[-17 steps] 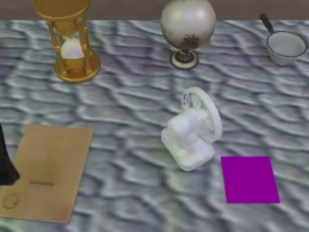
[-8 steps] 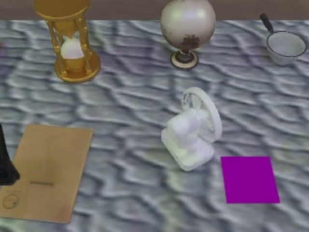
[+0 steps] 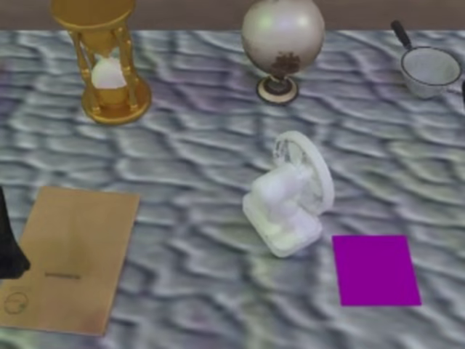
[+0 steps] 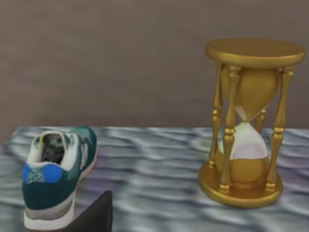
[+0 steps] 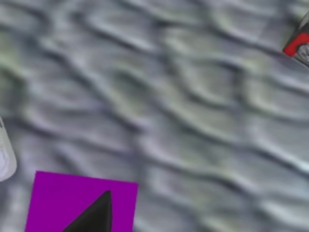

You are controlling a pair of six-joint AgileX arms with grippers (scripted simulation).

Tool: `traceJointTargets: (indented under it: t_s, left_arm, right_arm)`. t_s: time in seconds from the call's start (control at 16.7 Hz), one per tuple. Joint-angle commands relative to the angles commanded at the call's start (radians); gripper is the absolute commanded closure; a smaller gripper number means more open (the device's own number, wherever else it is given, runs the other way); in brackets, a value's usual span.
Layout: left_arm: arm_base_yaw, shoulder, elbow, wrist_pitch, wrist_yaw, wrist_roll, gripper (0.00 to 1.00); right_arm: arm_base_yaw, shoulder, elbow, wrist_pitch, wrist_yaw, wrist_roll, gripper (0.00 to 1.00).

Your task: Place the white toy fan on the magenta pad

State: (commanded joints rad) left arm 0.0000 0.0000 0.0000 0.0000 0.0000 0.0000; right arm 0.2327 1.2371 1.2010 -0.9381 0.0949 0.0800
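You have the white toy fan [image 3: 288, 195] standing upright near the middle of the bench [image 3: 182, 160], tilted so its round guard faces the far right. The magenta pad [image 3: 375, 269] lies flat just beside it, toward the near right corner, a narrow strip of bench between pad and fan base; the fan is not on the pad.

Your right gripper barely shows from above: only a dark sliver at the bench's right edge [image 3: 463, 94], near the strainer [image 3: 429, 69], well apart from the fan. In the right wrist view one dark fingertip [image 5: 94, 215] hangs over the magenta pad [image 5: 63, 198], and a scrap of the fan [image 5: 6, 157] peeks in at the frame's edge. You cannot tell how far those fingers are parted; nothing is seen in them.

Your left gripper [image 3: 9, 247] sits parked at the bench's left edge, beside the tan cardboard sheet [image 3: 73, 258]. Its wrist view shows one fingertip [image 4: 96, 215], a teal sneaker [image 4: 55, 176] and the gold hourglass [image 4: 248, 121]; its opening cannot be judged either
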Motion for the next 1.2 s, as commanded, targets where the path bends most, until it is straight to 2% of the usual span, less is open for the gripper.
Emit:
traceJointTargets:
  t_s: [0.36, 0.66, 0.9, 1.2]
  left_arm:
    - [0.000, 0.000, 0.000, 0.000, 0.000, 0.000, 0.00]
    - [0.000, 0.000, 0.000, 0.000, 0.000, 0.000, 0.00]
    - [0.000, 0.000, 0.000, 0.000, 0.000, 0.000, 0.00]
    - [0.000, 0.000, 0.000, 0.000, 0.000, 0.000, 0.00]
  right_arm:
    - [0.173, 0.547, 0.597, -0.383, -0.027, 0.006, 0.00]
    - [0.299, 0.891, 0.971, -0.600, -0.065, -0.005, 0.00]
    - [0.356, 1.029, 1.116, -0.678, -0.087, -0.014, 0.00]
    - [0.361, 1.040, 1.127, -0.684, -0.090, -0.015, 0.00]
